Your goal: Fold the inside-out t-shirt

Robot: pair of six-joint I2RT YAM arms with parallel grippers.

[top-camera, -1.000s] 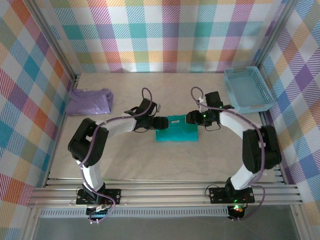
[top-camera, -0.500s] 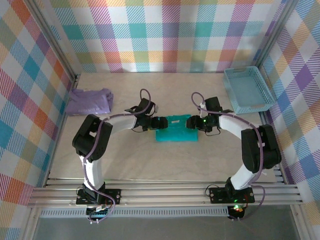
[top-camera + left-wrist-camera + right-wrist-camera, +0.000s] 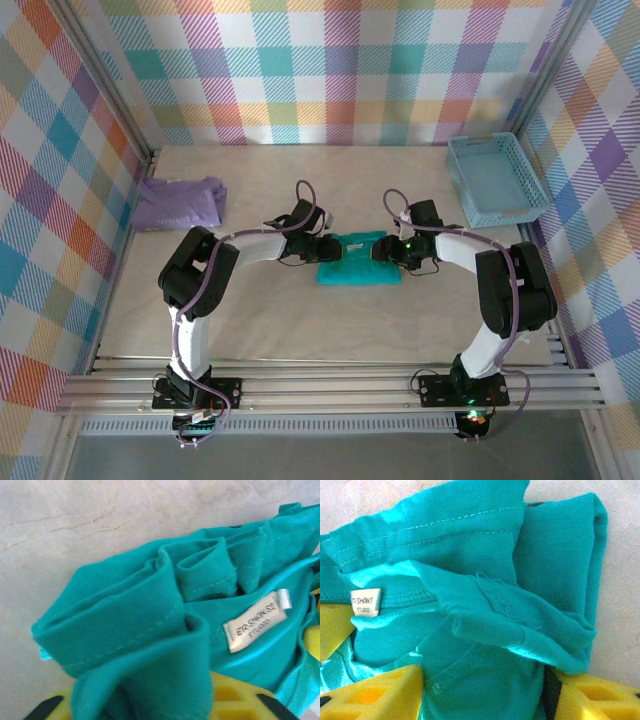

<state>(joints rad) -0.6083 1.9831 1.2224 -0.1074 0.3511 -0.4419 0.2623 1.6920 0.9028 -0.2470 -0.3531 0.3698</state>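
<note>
A: Where's the t-shirt (image 3: 358, 268)?
B: Mid-tabletop (image 3: 300, 320). Small teal bundle, seams out, pale label (image 3: 256, 621) showing. An arm reaches it from each side.
A: Left pincer (image 3: 330, 252)?
B: At the bundle's left end, clamped on a thick fold. Cloth spills over its yellow finger (image 3: 232, 697).
A: Right pincer (image 3: 383, 250)?
B: At the right end. Fingers (image 3: 375, 692) apart, bunched cloth in the gap.
A: Anything else?
B: Lavender garment (image 3: 180, 203) far left, blue basket (image 3: 463, 180) far right. Both well apart from the bundle.
</note>
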